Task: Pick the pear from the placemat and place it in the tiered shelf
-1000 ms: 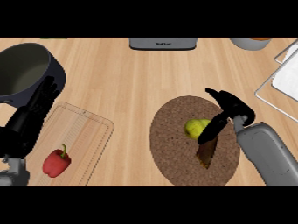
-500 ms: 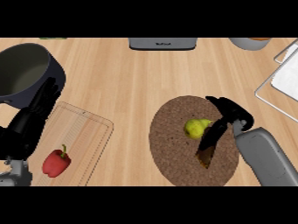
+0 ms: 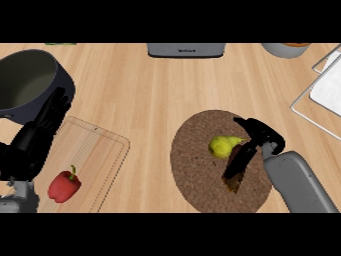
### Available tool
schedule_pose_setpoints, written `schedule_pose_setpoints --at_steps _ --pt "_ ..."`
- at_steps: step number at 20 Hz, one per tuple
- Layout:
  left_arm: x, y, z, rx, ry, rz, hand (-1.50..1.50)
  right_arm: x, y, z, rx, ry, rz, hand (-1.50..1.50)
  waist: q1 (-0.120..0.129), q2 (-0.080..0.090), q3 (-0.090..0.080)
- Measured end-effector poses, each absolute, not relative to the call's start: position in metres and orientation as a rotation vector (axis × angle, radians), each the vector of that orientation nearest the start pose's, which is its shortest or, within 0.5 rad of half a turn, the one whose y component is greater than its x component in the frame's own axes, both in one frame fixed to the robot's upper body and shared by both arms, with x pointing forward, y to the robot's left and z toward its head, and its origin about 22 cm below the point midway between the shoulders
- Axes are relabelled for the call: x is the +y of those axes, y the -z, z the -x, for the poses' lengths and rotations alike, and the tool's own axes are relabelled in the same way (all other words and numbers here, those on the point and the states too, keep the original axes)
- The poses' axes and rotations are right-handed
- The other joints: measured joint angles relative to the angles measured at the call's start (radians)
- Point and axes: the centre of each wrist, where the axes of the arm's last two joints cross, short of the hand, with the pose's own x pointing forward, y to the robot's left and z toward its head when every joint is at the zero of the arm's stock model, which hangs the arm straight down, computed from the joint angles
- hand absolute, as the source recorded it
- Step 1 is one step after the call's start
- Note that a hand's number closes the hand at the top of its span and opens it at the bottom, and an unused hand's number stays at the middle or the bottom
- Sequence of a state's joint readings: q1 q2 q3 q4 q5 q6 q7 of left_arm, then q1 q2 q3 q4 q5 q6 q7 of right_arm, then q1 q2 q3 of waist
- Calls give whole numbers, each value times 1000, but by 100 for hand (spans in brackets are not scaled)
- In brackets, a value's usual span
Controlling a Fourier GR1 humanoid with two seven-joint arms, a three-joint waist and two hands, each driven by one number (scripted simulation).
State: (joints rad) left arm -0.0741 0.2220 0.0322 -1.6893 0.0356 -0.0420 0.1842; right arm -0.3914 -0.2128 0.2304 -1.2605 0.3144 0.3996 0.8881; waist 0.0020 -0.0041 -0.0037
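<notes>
Surface: pale wooden table (image 3: 165, 85), seen from steeply above; items listed from left to right
Left hand: left hand (image 3: 33, 142) at the view's left edge, fingers straight and pointing up, holding nothing; at rest beside the pot
Pot: dark pot (image 3: 21, 82) at upper left, open mouth showing
Board: clear cutting board (image 3: 103, 145) with a red pepper (image 3: 64, 185) lying on its near end; no part in the task
Placemat: round brown placemat (image 3: 195, 175) right of centre
Pear: yellow-green pear (image 3: 223, 146) lying on the placemat's upper half, not yet lifted
Right hand: right hand (image 3: 258, 137) just to the pear's right; fingers partly curled about it, not visibly closed on it; contact cannot be told
Shelf: white wire tiered shelf (image 3: 335, 95) at the right edge, well apart from the pear
Step, as judged: reach and grasp; carry not begun
Next move, as judged: close the fingers round the pear; lift; carry right to the shelf
</notes>
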Motion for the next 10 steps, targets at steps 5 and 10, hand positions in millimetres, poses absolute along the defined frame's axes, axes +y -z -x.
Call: schedule_pose_setpoints --at_steps 5,10 --pt "275 -59 -252 -1571 181 -123 0 -195 -17 -322 -601 -875 347 -150 0 -8 -7" --pt "287 -60 -257 -1569 176 -121 0 -192 -6 -317 -614 -878 333 -150 0 -18 -15"
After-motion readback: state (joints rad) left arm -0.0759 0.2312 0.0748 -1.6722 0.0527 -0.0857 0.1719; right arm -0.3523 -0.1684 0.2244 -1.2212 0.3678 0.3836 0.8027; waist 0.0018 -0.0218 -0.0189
